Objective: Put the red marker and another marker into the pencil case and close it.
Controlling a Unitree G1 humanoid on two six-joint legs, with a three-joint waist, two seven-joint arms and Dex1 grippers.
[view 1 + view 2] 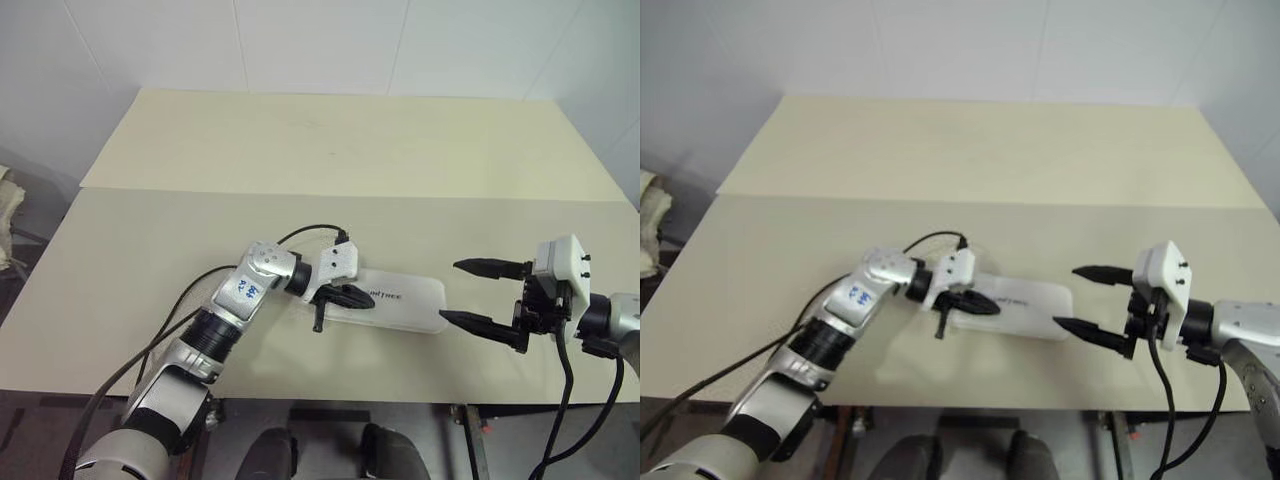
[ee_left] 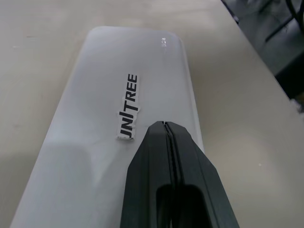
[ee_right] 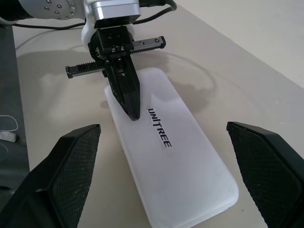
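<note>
The white pencil case (image 1: 405, 300) lies shut on the table, its lid carrying small dark logo text (image 2: 128, 105). My left gripper (image 1: 365, 297) is shut with nothing between its fingers, and its tip rests on or just over the lid near the case's left end (image 3: 133, 113). My right gripper (image 1: 449, 290) hovers open just off the case's right end, one finger (image 3: 71, 161) on each side of that end, apart from it. The red marker and the other marker are hidden from view.
The case sits near the front edge of a cream table (image 1: 300, 170) made of two boards with a seam running across. A black cable (image 1: 305, 232) loops over my left wrist. A white wall stands behind the table.
</note>
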